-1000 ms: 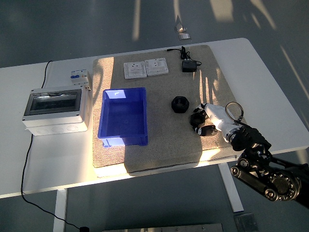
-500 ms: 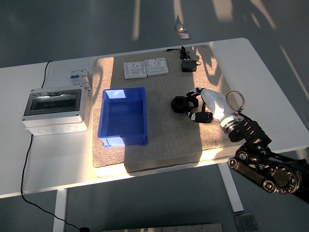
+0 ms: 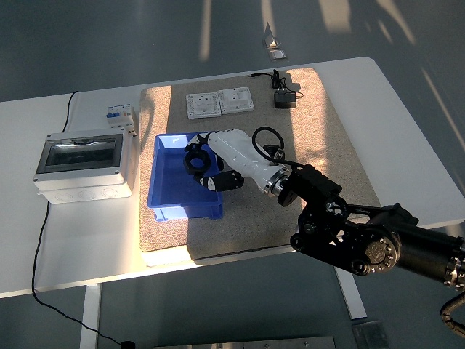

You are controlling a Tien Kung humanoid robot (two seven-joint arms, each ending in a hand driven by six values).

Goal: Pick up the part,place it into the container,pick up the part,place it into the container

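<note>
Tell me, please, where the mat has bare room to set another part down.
The mat is bare near its right edge, below the black adapter. It is crowded at the bin, where the right hand holds the black ring part, and by the wall sockets.

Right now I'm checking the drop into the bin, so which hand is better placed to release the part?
The right hand. It holds the black part over the blue bin, so opening its fingers there should drop it in. No left arm is in view.
</note>
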